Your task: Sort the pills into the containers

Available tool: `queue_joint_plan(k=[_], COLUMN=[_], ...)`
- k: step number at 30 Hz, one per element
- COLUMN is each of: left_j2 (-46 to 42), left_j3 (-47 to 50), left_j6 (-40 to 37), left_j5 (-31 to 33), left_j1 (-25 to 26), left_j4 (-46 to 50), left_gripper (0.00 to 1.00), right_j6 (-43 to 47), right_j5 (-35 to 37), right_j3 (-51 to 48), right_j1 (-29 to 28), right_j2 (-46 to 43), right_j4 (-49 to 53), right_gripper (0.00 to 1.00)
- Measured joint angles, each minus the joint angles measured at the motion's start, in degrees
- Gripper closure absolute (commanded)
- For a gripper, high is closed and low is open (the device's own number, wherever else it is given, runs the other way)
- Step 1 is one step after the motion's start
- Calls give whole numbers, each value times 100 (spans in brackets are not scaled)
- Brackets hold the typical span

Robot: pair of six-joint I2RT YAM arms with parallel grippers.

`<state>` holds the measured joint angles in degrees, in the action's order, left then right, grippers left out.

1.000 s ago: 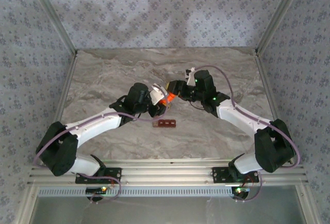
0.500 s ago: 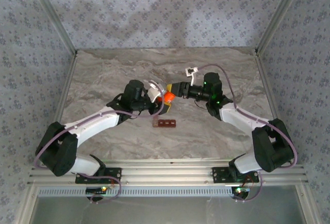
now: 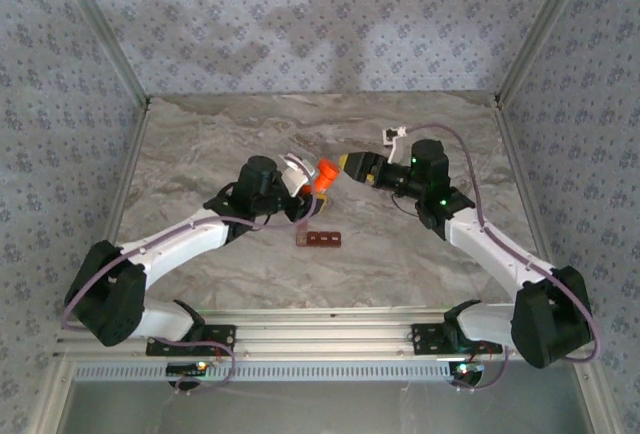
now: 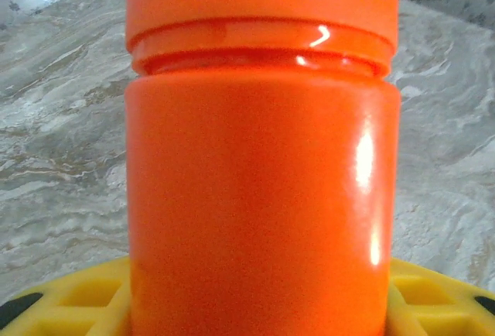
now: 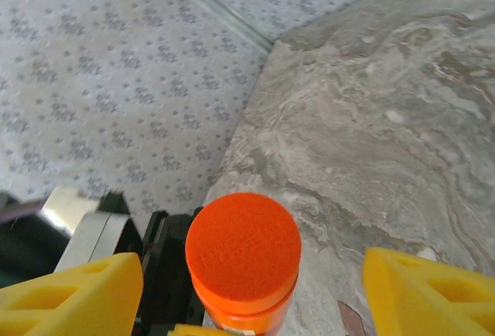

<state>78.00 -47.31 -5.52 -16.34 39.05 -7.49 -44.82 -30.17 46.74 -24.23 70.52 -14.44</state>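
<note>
The left claw grips the orange pill bottle around its body. The right claw stands wide, its yellow fingers either side of the cap without touching it. The containers, a red-brown four-cell strip, lie flat on the marble tabletop beneath the bottle.

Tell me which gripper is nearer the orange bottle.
Left. The left gripper is clamped around the orange bottle; the right gripper sits open just beyond its capped end, not touching.
</note>
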Motion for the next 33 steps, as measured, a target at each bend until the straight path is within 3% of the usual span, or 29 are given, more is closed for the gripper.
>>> queue_joint_plan(k=[8,23,33], left_j2=[142,243,249], left_j3=[-2,-44,-70], left_j6=[-396,-549,-555], left_j5=[590,800,815], left_j1=[345,426,424], left_j4=[157,262,302], left_gripper=[100,100,100], right_j6=[-632,-841,-966], right_j5=[505,686,656], right_j3=[208,345,385], right_j1=[-175,-584,-682], right_j2=[249,756,857], right_j4=[634,669,549], right_gripper=[21,23,51])
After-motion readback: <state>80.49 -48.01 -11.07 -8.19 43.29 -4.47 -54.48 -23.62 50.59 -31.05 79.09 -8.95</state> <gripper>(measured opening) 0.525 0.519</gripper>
